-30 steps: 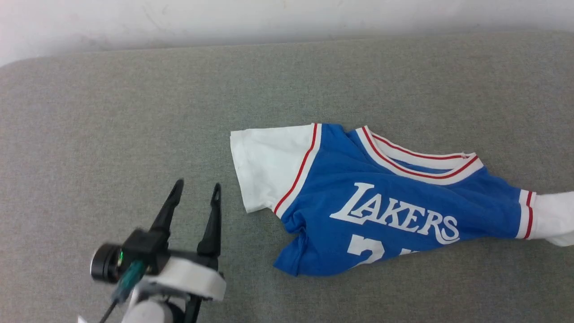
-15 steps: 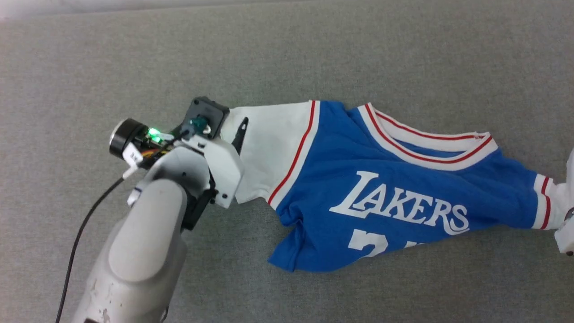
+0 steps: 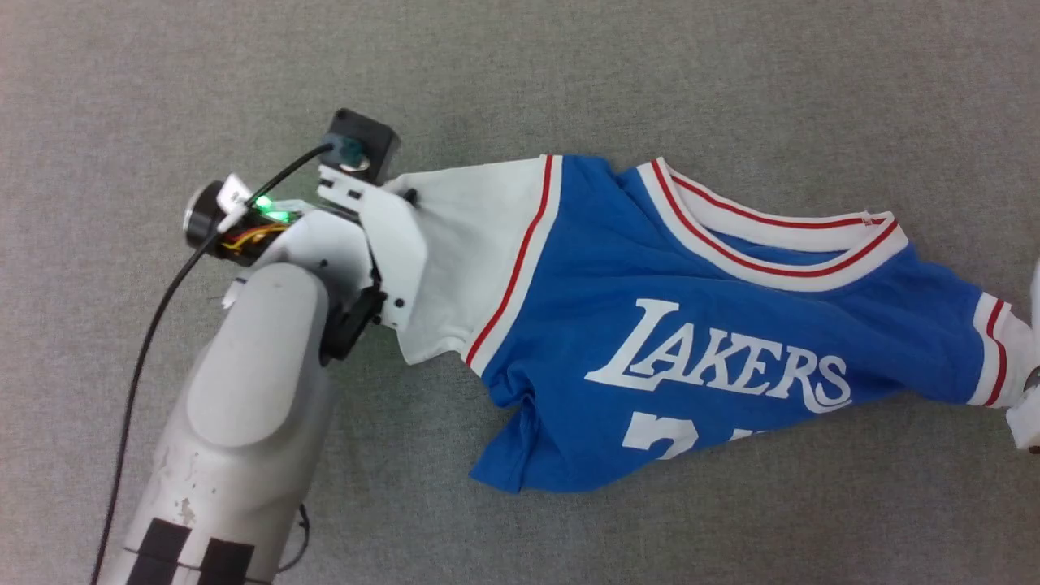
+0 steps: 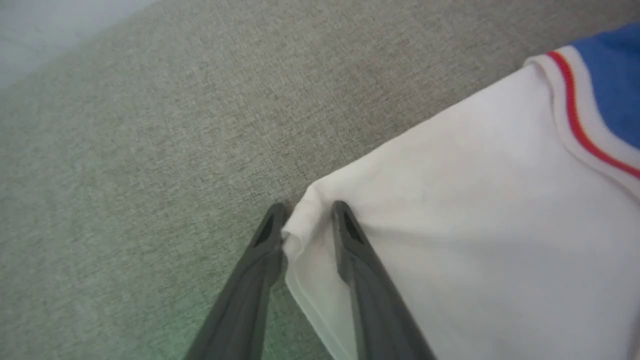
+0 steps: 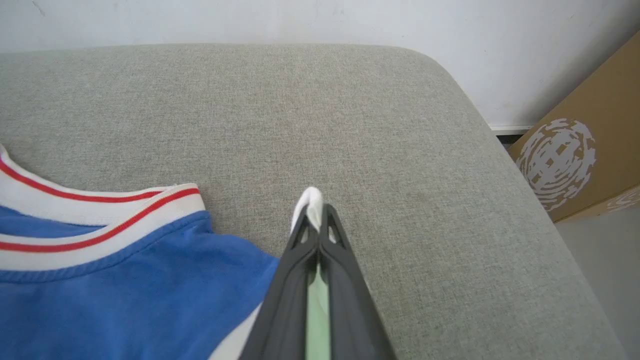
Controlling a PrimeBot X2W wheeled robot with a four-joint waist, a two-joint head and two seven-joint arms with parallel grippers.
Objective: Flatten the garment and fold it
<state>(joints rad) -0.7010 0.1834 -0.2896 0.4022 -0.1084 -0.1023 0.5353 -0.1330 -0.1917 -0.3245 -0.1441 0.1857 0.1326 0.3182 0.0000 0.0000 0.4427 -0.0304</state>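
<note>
The left hand [image 4: 308, 209] has its fingers a little apart around a bunched white sleeve corner of the garment [image 3: 650, 325]; whether it grips, I cannot tell. The right hand [image 5: 317, 212] is pressed together, pinching the other sleeve's white end. The blue garment lies lettering-up between them on the grey cloth-covered counter [image 3: 569, 73]. Beyond its rounded edge are a white wall [image 5: 250, 20] and a cardboard box [image 5: 575, 150].

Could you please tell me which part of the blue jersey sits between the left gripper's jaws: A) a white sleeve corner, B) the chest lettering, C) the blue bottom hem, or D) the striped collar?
A: the left wrist view shows the white sleeve corner of the bright blue jersey T-shirt between the jaws of the left gripper.
</note>
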